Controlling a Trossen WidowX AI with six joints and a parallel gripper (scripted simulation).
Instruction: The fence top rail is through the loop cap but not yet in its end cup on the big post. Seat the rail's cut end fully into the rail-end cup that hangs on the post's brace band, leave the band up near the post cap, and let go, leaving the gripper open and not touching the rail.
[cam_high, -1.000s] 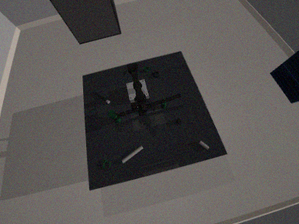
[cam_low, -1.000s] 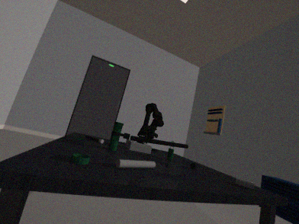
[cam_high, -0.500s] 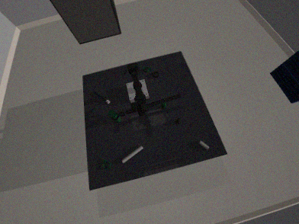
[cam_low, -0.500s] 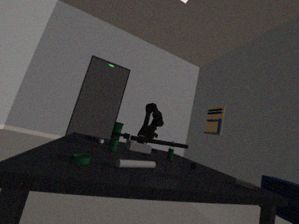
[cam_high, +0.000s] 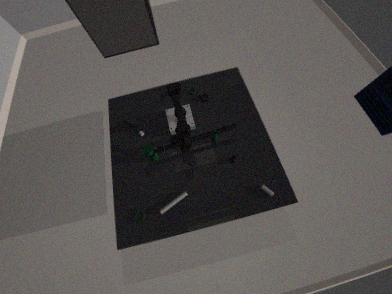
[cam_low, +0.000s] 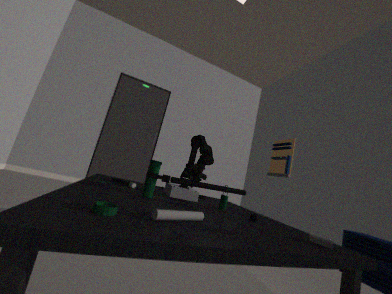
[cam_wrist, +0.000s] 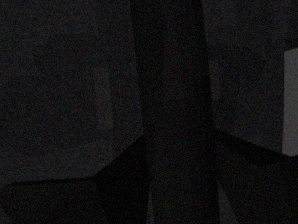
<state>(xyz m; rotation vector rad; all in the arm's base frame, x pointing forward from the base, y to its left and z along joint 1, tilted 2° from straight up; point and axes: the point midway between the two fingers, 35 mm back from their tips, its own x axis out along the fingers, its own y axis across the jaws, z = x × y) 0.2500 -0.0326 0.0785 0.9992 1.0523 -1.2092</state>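
The dark rail (cam_high: 223, 129) (cam_low: 220, 188) (cam_wrist: 172, 65) is nearly level, running between the green big post (cam_high: 148, 150) (cam_low: 150, 185) and the shorter green post (cam_high: 215, 138) (cam_low: 223, 202). It passes above the short post, where the thin loop is faint. My gripper (cam_high: 186, 146) (cam_low: 187, 181) (cam_wrist: 176, 137) is shut on the rail, between the two posts. The rail's left end lies close to the dark cup (cam_low: 165, 178) beside the big post, near its upper part. The dimness hides whether the end is inside the cup, and how deep.
A white cylinder (cam_high: 174, 202) (cam_low: 180, 215) lies toward the front, and a shorter one (cam_high: 268, 190) lies at the front right. A green ring-like part (cam_high: 139, 215) (cam_low: 105, 209) is at the front left. A small dark object (cam_high: 232, 159) (cam_low: 253, 217) sits right of the short post.
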